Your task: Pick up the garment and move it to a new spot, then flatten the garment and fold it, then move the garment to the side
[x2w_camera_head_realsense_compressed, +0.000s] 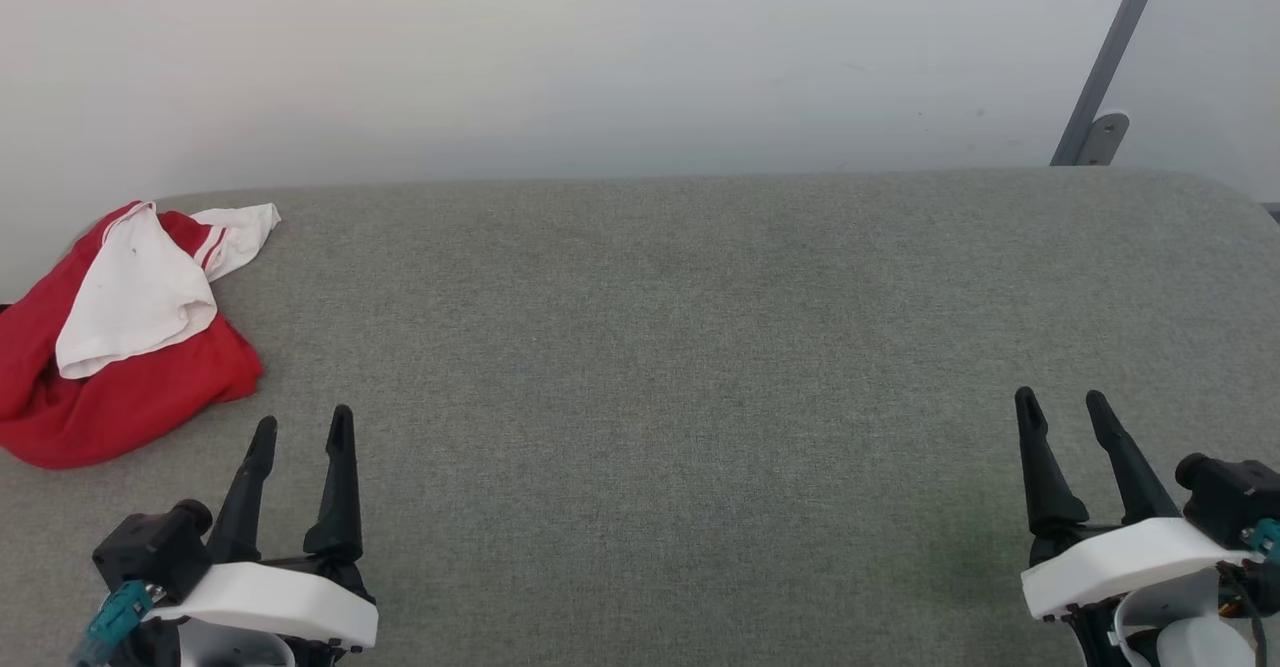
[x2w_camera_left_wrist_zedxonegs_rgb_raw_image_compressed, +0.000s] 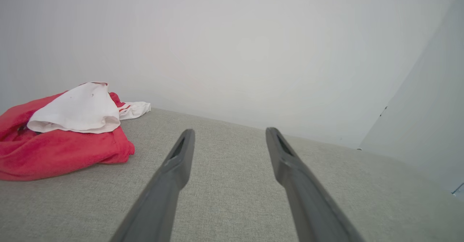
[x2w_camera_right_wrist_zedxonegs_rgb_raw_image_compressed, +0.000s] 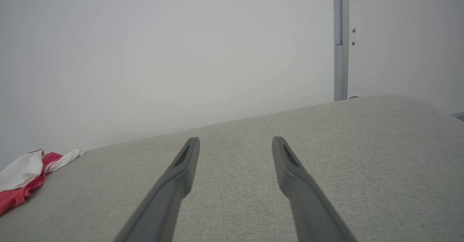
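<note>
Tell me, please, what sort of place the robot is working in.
Probably a plain indoor test room: a grey fabric-covered table against a bare white wall, a crumpled garment lying on it.

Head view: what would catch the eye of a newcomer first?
The red and white garment lies crumpled at the far left of the grey surface, by the wall. The left gripper and right gripper stand open at the lower corners, empty, the left one close to the garment.
</note>
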Controlling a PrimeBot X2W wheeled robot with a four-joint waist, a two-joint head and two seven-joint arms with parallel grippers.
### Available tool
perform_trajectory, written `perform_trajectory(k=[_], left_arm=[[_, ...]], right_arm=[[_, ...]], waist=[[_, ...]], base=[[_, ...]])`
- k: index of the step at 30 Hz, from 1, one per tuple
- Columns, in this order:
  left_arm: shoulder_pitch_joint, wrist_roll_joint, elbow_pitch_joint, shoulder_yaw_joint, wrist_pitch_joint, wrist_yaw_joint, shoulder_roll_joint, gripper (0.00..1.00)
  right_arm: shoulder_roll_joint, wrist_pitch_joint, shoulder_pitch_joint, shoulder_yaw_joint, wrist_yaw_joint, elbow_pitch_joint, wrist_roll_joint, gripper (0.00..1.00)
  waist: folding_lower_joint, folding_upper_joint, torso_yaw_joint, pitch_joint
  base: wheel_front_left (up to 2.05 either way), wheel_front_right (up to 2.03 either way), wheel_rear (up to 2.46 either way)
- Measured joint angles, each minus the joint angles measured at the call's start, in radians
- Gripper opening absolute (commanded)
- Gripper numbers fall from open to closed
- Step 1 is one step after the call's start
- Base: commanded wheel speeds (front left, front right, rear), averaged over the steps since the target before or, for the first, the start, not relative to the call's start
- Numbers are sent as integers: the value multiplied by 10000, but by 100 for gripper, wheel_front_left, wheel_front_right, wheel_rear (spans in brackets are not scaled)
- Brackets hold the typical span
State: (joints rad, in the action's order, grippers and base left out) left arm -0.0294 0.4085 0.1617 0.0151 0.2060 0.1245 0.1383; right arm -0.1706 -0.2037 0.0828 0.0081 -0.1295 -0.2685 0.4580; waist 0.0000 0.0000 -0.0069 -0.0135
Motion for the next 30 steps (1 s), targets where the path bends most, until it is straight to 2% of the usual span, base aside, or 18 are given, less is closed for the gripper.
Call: perform_trajectory(k=[18, 30], left_arm=[[4, -934, -13, -295, 336, 29, 263, 100], [23, -1145, 56, -422, 554, 31, 462, 100]], right_arm=[[-182, -359, 6, 113, -2, 161, -1269, 100], [-301, -575, -2, 113, -10, 332, -2061, 100]], waist=[[0, 0, -40, -24], [0, 0, -14, -80]], base=[[0, 0, 0], [0, 0, 0]])
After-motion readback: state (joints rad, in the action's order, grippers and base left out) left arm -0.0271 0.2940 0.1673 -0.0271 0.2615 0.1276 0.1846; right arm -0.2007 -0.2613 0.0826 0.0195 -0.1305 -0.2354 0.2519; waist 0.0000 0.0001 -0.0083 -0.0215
